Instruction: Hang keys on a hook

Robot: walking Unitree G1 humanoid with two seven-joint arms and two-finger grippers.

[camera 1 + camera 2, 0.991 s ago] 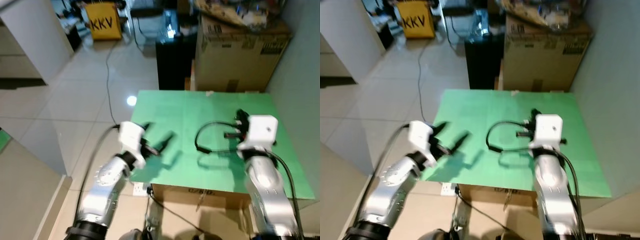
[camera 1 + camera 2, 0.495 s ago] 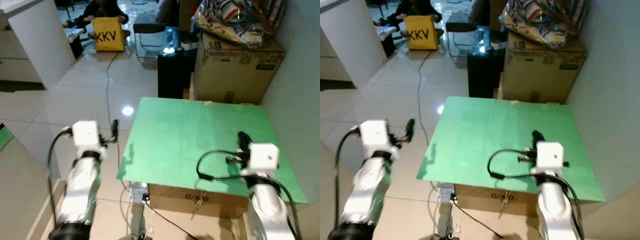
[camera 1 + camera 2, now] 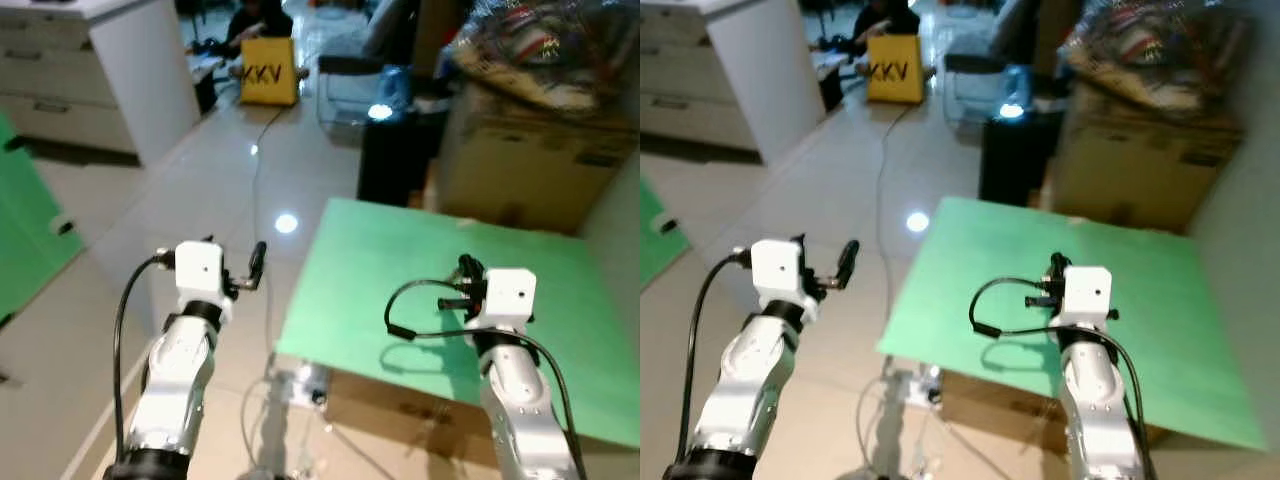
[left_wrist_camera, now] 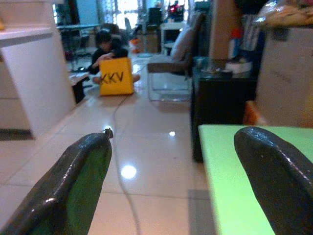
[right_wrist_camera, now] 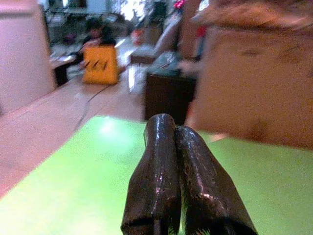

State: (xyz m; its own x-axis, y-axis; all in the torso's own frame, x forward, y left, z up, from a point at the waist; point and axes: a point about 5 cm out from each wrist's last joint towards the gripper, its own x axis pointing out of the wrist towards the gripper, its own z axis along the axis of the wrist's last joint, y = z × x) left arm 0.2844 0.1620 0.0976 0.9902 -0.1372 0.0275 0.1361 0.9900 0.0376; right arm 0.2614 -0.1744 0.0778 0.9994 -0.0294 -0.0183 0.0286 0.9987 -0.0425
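Observation:
A green table top [image 3: 400, 270] lies before me. My left gripper [image 3: 256, 266] hovers over the tiled floor just left of the table's left edge. In the left wrist view its two black fingers [image 4: 83, 171] stand wide apart, so the left gripper [image 4: 173, 142] is open and holds nothing. My right gripper [image 3: 468, 270] hangs over the middle of the table. Its fingers [image 5: 159, 161] are pressed together, so the right gripper [image 5: 175, 128] is shut with nothing seen between them.
Behind the table stand a black cabinet [image 3: 395, 160] and a large cardboard box [image 3: 530, 160] with a heap on top. A person [image 3: 258, 15] sits by a yellow bag [image 3: 266, 80] far back. A white counter [image 3: 140, 70] and a green panel [image 3: 25, 230] stand left. A cable [image 3: 258, 170] runs across the floor.
The camera has swung left and the whole scene shifted. My left gripper left the table's left edge for the floor beside it. The right gripper stays shut over the table.

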